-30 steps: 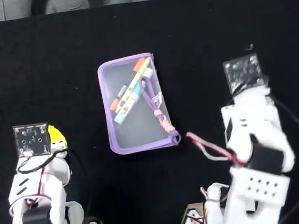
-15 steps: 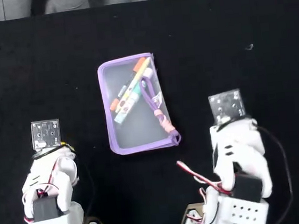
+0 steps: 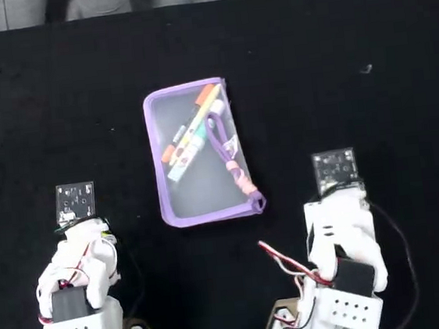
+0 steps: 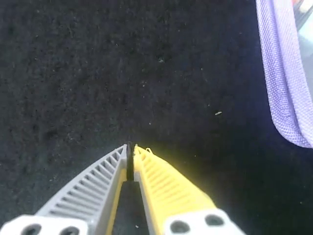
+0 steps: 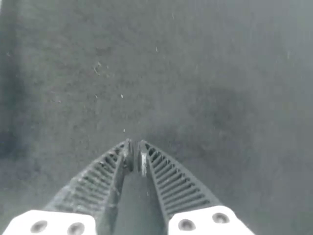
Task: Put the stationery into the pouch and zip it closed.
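Observation:
A purple-edged clear pouch (image 3: 195, 155) lies flat at the table's middle with several pens (image 3: 189, 136) inside it and a pink-purple zip pull cord (image 3: 235, 167) along its right side. Its purple edge (image 4: 283, 88) shows in the left wrist view. My left gripper (image 4: 131, 149) is shut on nothing, pulled back at the near left over bare black cloth; its arm (image 3: 77, 266) stands folded. My right gripper (image 5: 134, 147) is shut and holds nothing, above bare cloth; its arm (image 3: 340, 230) stands folded at the near right.
Black cloth (image 3: 350, 64) covers the table. Red and white cables (image 3: 289, 263) hang by the right arm's base. Open space lies on both sides of the pouch.
Both arms have drawn back toward their bases at the near edge; the right arm came in from farther out on the right. The pouch has not moved.

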Controlling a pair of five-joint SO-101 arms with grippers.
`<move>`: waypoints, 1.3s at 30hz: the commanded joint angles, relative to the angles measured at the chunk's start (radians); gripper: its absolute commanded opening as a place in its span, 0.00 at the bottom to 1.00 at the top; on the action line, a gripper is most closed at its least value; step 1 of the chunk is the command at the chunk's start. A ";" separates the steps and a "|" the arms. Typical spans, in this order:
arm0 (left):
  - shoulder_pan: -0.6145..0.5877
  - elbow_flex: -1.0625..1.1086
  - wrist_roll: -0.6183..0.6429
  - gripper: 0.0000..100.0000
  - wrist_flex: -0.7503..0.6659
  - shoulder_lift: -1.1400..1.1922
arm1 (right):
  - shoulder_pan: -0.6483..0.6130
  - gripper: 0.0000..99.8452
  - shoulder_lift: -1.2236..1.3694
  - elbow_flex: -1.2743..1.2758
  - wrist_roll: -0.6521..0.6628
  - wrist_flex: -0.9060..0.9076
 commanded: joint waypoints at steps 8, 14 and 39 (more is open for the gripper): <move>-0.002 0.030 0.012 0.03 0.061 -0.006 | 0.035 0.01 -0.091 0.015 -0.049 0.146; -0.010 0.030 0.012 0.03 0.083 -0.006 | 0.035 0.01 -0.093 0.015 -0.048 0.218; -0.010 0.030 0.012 0.03 0.083 -0.006 | 0.035 0.01 -0.093 0.015 -0.048 0.218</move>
